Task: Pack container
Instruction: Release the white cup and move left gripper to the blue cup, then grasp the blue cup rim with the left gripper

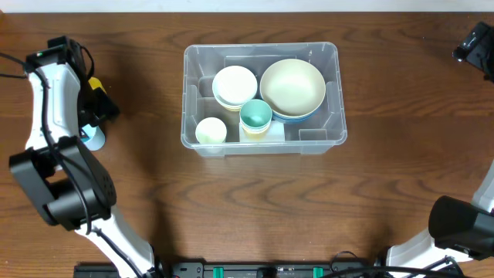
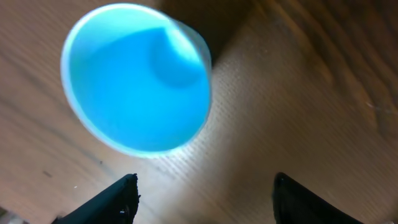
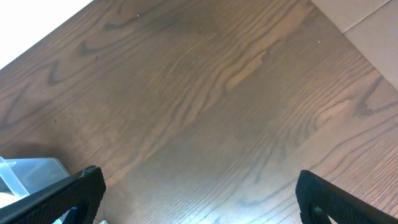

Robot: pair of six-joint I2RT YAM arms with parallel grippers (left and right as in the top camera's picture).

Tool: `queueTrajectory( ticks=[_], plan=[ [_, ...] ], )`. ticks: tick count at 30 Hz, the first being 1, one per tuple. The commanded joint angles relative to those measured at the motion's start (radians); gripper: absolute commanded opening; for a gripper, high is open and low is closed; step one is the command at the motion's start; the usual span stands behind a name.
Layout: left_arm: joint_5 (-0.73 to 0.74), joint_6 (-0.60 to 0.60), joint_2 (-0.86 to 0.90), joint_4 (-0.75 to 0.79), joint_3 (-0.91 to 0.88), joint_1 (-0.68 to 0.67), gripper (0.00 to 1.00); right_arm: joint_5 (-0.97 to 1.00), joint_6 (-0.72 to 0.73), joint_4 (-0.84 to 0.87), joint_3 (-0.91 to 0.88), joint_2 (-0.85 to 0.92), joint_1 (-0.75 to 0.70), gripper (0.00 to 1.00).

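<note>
Container of clear plastic sits at the middle of the wooden table, its long sides running left to right. Inside it, a large cream bowl fills the right part, nested in a blue bowl whose rim shows below it. To its left, a small white bowl lies on top of other bowls. In front of these stands a teal cup, stacked in a yellow cup, and a pale cup stands near the front left corner.

Well apart from the container, at the table's left side, a light blue cup stands upright on the wood, partly hidden under the left arm in the overhead view. The left gripper hangs above it with its black fingers spread; the cup lies ahead of the fingertips, not between them, and nothing is pinched.

The right gripper is off at the table's far right corner, its jaws wide apart over bare wood and holding nothing; a corner of the container shows at the lower left edge of its wrist view
</note>
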Motion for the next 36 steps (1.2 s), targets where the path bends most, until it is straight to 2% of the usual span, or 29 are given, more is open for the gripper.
queueTrajectory(
  ticks=[1,12,14,15,17,19,20,29,36],
  plan=[
    [0.005,0.028,0.052,0.014,-0.001,0.003,0.69,0.006,0.013,-0.001,0.011,-0.019,-0.005,0.99],
    [0.005,0.047,0.155,0.062,-0.001,0.004,0.67,0.006,0.013,-0.001,0.011,-0.019,-0.005,0.99],
    [0.005,0.046,0.156,0.064,-0.001,0.004,0.6,0.006,0.013,-0.001,0.011,-0.019,-0.005,0.99],
    [0.005,0.046,0.156,0.066,-0.001,0.004,0.52,0.006,0.013,-0.001,0.011,-0.019,-0.005,0.99],
    [0.006,0.046,0.156,0.065,-0.001,0.004,0.27,0.006,0.013,-0.001,0.011,-0.019,-0.005,0.99],
    [0.011,0.045,0.156,0.061,-0.001,0.003,0.11,0.006,0.013,-0.001,0.011,-0.019,-0.005,0.99],
    [0.026,0.045,0.155,0.058,-0.001,0.003,0.06,0.006,0.013,-0.001,0.011,-0.019,-0.005,0.99],
    [0.171,0.047,0.105,-0.031,0.023,-0.009,0.06,0.006,0.013,-0.001,0.011,-0.019,-0.005,0.99],
    [0.235,0.097,-0.077,-0.063,0.035,-0.114,0.06,0.006,0.013,-0.001,0.011,-0.019,-0.005,0.99]
  ],
)
